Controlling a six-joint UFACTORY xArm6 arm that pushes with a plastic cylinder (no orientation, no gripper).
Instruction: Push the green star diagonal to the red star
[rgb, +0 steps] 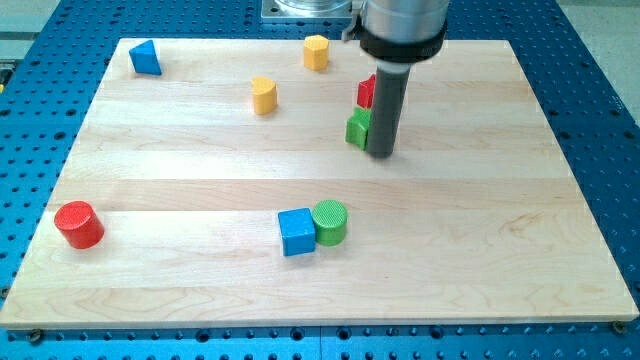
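While our tip (380, 153) touches the green star's (358, 129) right side, red star (367, 92) sits just above it on the desk (200, 180); we have no hand.

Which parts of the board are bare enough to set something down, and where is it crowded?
Bare: the view's right side, beyond my tip, and the middle band between the red cylinder and the blue cube. Crowded: top centre, where the green star and red star sit against the rod.
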